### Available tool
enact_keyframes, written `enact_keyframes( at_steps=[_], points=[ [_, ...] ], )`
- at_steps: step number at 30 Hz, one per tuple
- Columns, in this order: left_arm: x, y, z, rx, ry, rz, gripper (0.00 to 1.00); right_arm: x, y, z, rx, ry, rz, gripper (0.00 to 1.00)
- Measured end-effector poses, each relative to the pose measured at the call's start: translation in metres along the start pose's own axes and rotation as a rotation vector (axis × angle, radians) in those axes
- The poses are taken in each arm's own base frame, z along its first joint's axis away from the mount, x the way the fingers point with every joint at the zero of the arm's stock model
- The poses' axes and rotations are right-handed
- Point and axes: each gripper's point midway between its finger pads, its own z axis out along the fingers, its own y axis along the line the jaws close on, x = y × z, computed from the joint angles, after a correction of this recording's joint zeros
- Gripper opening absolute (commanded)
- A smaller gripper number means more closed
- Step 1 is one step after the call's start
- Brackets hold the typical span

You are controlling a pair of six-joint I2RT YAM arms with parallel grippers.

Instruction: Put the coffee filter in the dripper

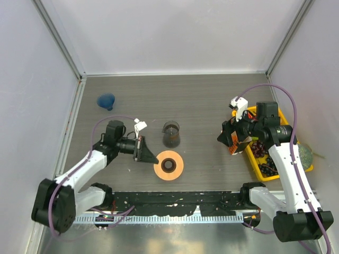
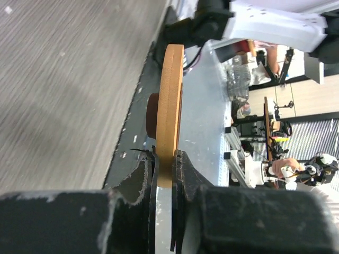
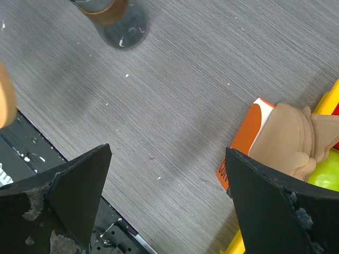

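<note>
Coffee filter (image 3: 288,140) paper shows in your right wrist view as a tan, folded wad sticking out of the open end of an orange box (image 3: 241,140). The box lies on the table (image 1: 212,100), right beside the yellow tray (image 1: 260,176) at the right. Your right gripper (image 3: 168,151) hangs above the bare table just left of that box. Its jaws are spread wide and nothing sits between them, so the filter is untouched.

Your left gripper (image 2: 165,159) is pinched onto the near rim of the wooden ring (image 2: 169,106), one finger on each face of it. From above, the ring lies in front of the dark glass jar (image 1: 171,134), close to the near edge of the table, with the left gripper at its left side. The ring is raised off the table.

The dripper's blue cone (image 1: 106,100) lies well apart from the ring, far off at the back left of the table.
</note>
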Motion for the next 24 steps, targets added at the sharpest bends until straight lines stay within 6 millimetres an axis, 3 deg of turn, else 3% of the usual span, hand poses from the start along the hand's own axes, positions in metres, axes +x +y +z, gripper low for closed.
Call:
enact_keyframes(
  at_steps=[4,11,16,24],
  points=[
    [-0.023,-0.032,-0.009,0.041,-0.073,0.031,0.0,-0.006,0.003,0.002,-0.02,-0.028,0.018,0.95],
    [-0.098,-0.053,-0.014,0.069,-0.18,-0.036,0.0,-0.003,0.006,0.011,-0.047,-0.046,0.056,0.96],
    [-0.131,-0.04,-0.012,0.108,-0.224,-0.149,0.0,0.001,0.007,0.014,-0.057,-0.041,0.077,0.96],
    [-0.161,-0.008,-0.008,0.151,-0.26,-0.304,0.0,-0.002,0.008,0.014,-0.059,-0.051,0.08,0.95]
  ],
)
